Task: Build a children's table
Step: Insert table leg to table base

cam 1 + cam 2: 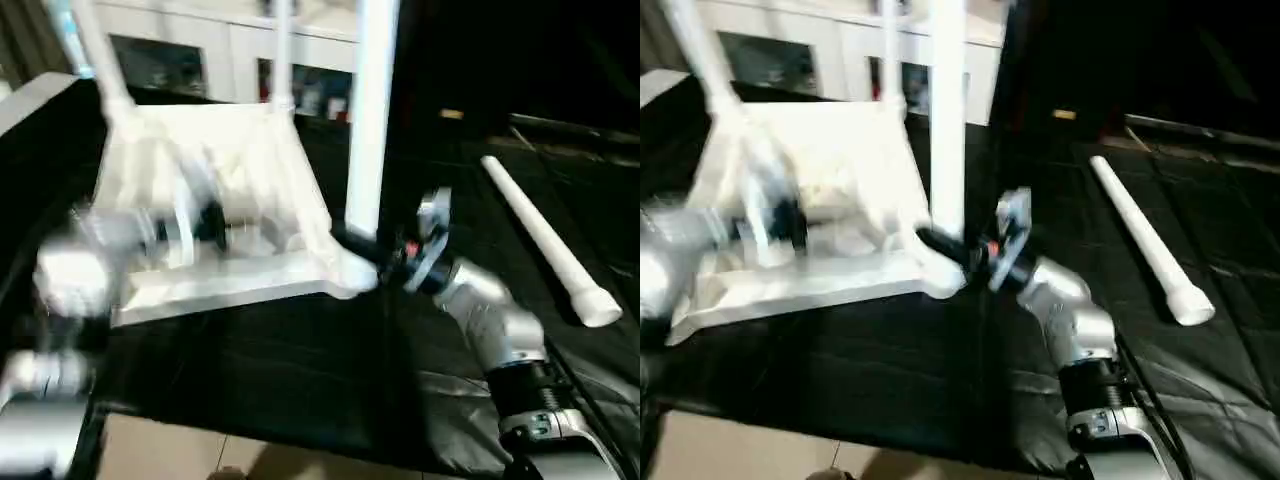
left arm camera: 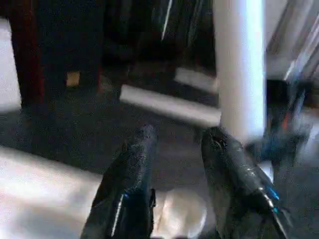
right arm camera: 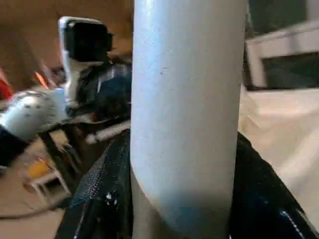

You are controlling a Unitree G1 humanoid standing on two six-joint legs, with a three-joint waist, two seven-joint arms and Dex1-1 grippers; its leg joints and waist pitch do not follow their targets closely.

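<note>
Between right claw (image 3: 184,199) fingers, upright table leg (image 3: 187,99)

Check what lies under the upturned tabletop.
The tabletop rests upside down on black cloth, three legs standing in its sockets. Whatever lies beneath the top is covered.

A white table leg (image 3: 188,109) is standing upright between the two black fingers (image 3: 102,199) of the right gripper (image 3: 184,199), which are pressing against it on either side. Behind the leg, the white table top (image 3: 279,129) is lying pale and flat. Beyond it, a white cabinet (image 3: 284,59) with a dark glass door is showing. On the other side, a silver arm (image 3: 30,114) carrying a black camera block (image 3: 87,42) is hanging near.
</note>
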